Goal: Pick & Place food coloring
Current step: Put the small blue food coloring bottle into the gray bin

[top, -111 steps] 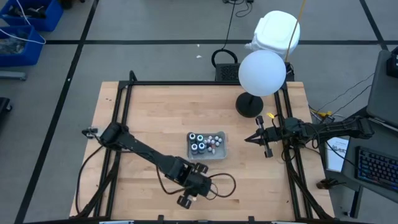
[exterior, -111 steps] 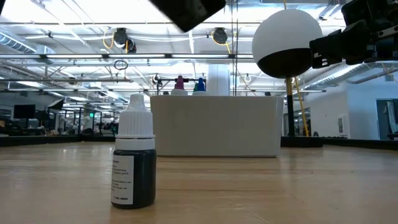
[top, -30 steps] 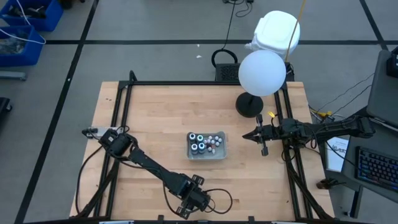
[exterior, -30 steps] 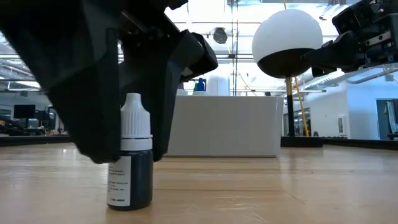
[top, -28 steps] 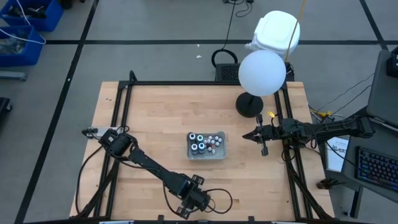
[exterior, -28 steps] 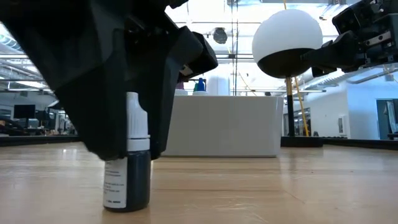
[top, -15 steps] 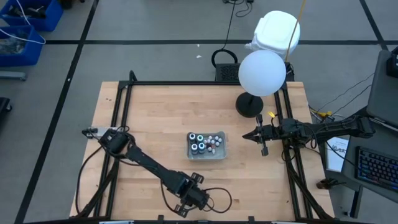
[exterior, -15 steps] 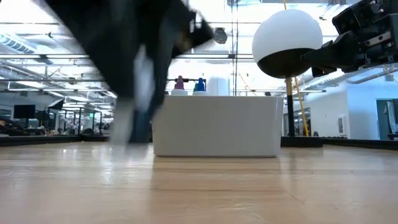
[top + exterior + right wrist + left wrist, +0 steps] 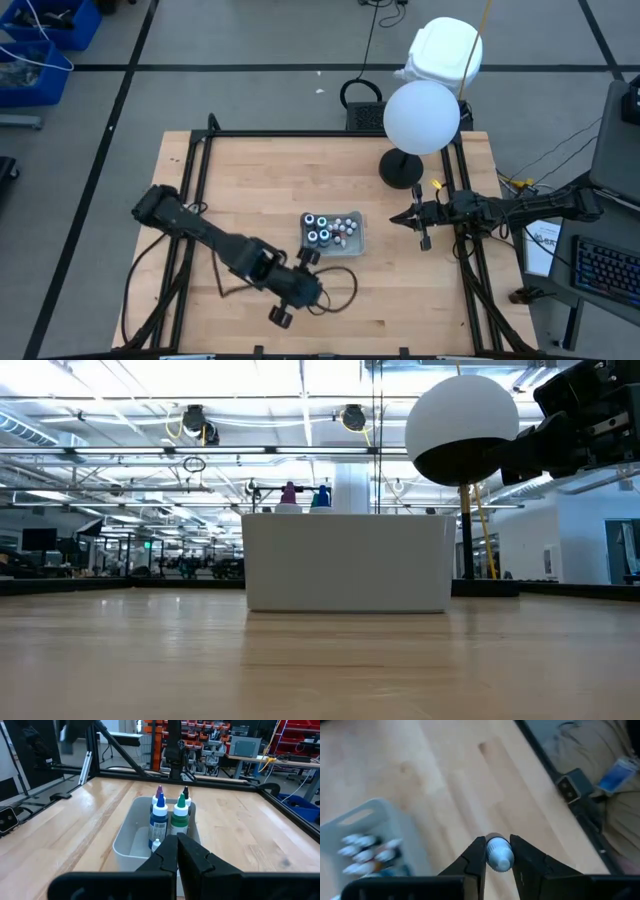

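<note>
Your left gripper [image 9: 497, 851], lower centre of the high view, is clamped on a food coloring bottle [image 9: 498, 854]. The tray [image 9: 355, 240] mid-frame already holds several. Placing remains. Your right gripper [image 9: 178, 851] waits closed, empty.

One food coloring bottle [image 9: 498, 854], white cap w/ pale bluish rim, is clamped betw. fingers of left pincer [image 9: 496, 856], lifted over the counter [image 9: 250, 190], just beside the light grey tray [image 9: 352, 245]. Other bottles [image 9: 169, 817] stand upright inside tray: white caps, blue & green tips, dark bodies, packed close together.
</note>
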Available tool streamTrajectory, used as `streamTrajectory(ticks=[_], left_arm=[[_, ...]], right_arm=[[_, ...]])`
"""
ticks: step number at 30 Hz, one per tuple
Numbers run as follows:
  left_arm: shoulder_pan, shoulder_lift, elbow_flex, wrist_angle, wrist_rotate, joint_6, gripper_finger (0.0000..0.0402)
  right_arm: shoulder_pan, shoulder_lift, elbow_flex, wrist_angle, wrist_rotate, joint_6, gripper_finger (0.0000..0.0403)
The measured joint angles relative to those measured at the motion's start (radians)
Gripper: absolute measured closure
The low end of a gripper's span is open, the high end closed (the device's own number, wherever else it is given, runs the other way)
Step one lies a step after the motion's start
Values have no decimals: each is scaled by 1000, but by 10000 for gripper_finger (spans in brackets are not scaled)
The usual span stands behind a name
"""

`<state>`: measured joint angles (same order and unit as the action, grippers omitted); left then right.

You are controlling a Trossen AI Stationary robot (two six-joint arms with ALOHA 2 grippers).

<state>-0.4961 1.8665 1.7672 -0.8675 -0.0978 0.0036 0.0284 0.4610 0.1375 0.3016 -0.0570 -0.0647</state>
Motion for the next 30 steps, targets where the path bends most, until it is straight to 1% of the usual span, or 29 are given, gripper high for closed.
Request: streamTrajectory(ticks=[5, 13, 16, 18, 21, 26, 30], left_arm=[[9, -79, 0, -66, -71, -2, 332], [10, -177, -1, -112, -126, -6, 332], [9, -218, -39, -95, -132, -6, 333], [15, -265, -107, -43, -131, -6, 333], [29, -361, -269, 56, -131, -32, 333], [57, -554, -574, 316, -116, -88, 333], [72, -692, -779, 500, -113, -137, 333]], right_arm=[[0, 0, 0, 0, 0, 0, 403], [0, 0, -11, 16, 0, 0, 403], [0, 0, -11, 16, 0, 0, 403], [0, 0, -11, 16, 0, 1, 403], [0, 0, -11, 16, 0, 4, 403], [0, 0, -11, 16, 0, 12, 403], [0, 0, -11, 22, 0, 11, 403]])
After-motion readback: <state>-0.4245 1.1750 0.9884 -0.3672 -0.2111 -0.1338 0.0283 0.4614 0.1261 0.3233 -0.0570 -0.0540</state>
